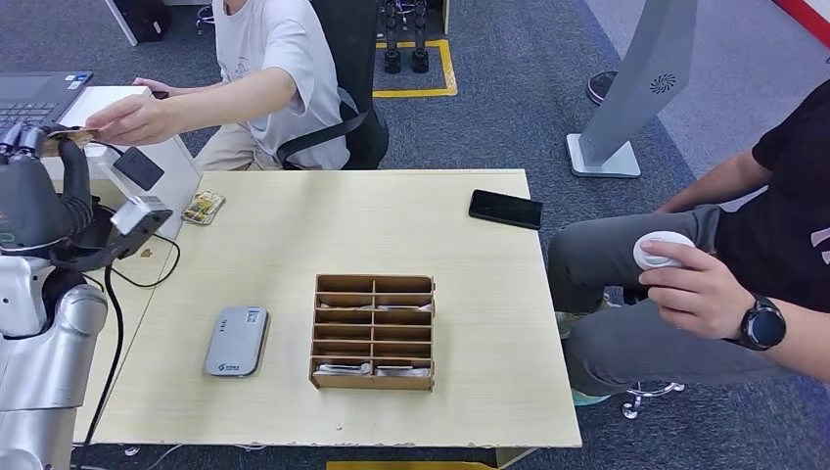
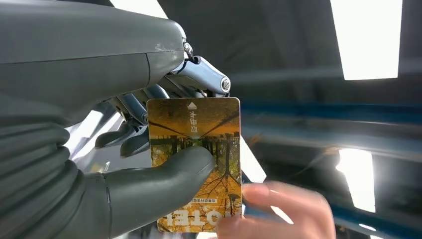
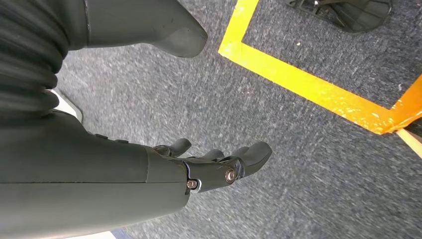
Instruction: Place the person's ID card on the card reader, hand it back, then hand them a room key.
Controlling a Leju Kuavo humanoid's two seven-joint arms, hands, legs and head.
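Observation:
My left hand is raised at the table's far left corner. It pinches a yellow-orange hotel room key card between thumb and fingers. The card's edge shows above the hand. A seated person's hand reaches to it, and their fingertips touch the card's free end. The grey card reader lies flat on the wooden table, with nothing on it. My right hand hangs over grey carpet, fingers slightly curled, holding nothing.
A wooden compartment box with a few cards stands mid-table. A black phone lies at the far right edge, a small patterned packet at the far left. A second person sits right, holding a white device. A laptop is on the side desk.

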